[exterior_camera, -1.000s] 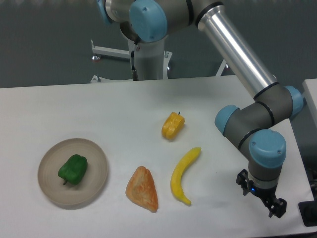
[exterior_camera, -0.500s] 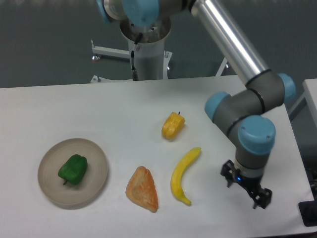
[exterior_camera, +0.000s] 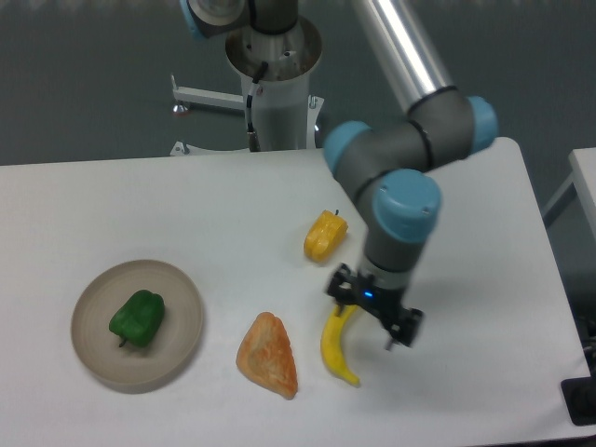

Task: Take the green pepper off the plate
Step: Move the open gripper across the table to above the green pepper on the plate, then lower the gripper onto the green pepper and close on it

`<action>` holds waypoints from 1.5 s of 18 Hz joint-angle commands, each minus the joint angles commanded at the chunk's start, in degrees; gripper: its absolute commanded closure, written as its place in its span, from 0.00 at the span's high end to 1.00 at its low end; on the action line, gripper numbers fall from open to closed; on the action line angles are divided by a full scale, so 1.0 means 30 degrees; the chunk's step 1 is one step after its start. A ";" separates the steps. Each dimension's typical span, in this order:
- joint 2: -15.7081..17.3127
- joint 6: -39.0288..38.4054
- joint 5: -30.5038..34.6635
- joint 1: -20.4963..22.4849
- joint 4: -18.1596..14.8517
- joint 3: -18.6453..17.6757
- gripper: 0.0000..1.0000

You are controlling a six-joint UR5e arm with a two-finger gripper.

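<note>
One target: green pepper (exterior_camera: 137, 318) lay on plate (exterior_camera: 179, 291), at 9 o'clock from my claw (exterior_camera: 374, 314). Claw hung over banana (exterior_camera: 340, 343), fingers apart, gripping nothing. Judged best: cross above orange food piece (exterior_camera: 269, 354), descend straddling pepper's lobes.

Even, bright overhead light, no harsh shadows. Soft faint shadow under plate (exterior_camera: 182, 358) rim and beside banana (exterior_camera: 339, 356). White table (exterior_camera: 168, 205) near washed out, slight blue-grey cast. Glossy highlight strip along silver arm tube (exterior_camera: 399, 42). Backdrop far side dark, murky. Overall bit soft, low-res; gripper (exterior_camera: 374, 316) slightly smeared.
</note>
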 joint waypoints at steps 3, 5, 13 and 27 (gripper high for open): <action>0.0502 -0.3455 -0.0002 -0.1434 0.0904 -0.1233 1.00; 0.1087 -0.5303 -0.0002 -0.2284 0.2044 -0.2463 1.00; 0.0885 -0.9381 0.0028 -0.5333 0.4481 -0.3729 1.00; -0.0902 -0.9970 0.0115 -0.7034 0.5625 -0.3026 1.00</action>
